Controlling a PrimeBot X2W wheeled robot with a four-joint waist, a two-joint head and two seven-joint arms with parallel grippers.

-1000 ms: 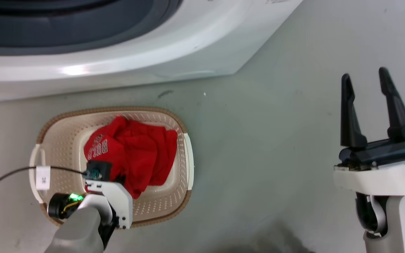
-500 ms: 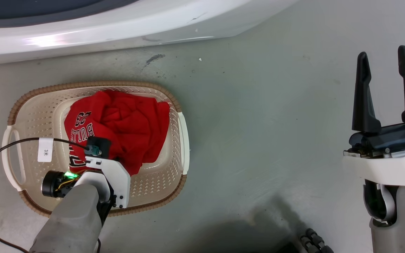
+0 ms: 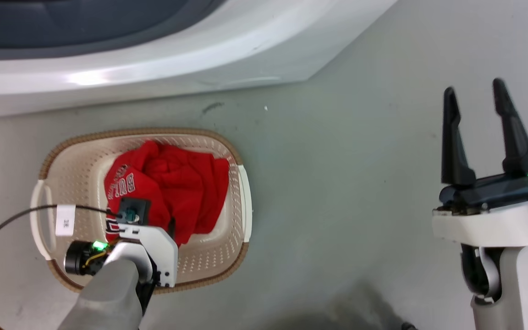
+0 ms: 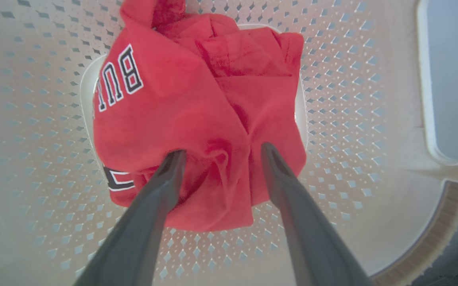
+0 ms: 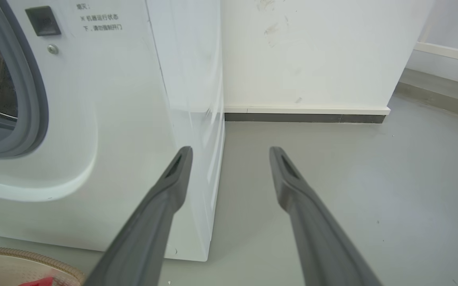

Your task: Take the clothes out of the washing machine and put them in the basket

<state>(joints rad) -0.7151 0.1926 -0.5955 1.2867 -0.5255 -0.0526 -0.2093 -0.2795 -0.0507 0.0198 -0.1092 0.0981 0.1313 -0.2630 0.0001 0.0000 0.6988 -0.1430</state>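
Note:
The red clothes [image 3: 177, 183] lie bunched in the cream basket [image 3: 132, 133] on the floor, below the white washing machine [image 3: 200, 50]. My left arm's wrist [image 3: 141, 238] hangs over the basket's near side. In the left wrist view my left gripper [image 4: 222, 151] is open, with its fingertips [image 4: 176, 155] just over the near fold of the clothes [image 4: 197, 103] and nothing clamped between them. The basket's perforated wall [image 4: 352, 99] surrounds the pile. My right gripper [image 3: 474, 88] stands open and holds nothing, far to the right over bare floor.
In the right wrist view my right gripper [image 5: 231, 150] points at the washing machine's front corner [image 5: 197, 119], with the grey door ring [image 5: 34, 99] at the left and a white wall [image 5: 312, 51] behind. A black cable with a white tag [image 3: 65, 220] loops over the basket's left handle.
The head camera tipped down and came back, so the whole picture shifted. My left gripper stays over the clothes in the basket. My right gripper stays open.

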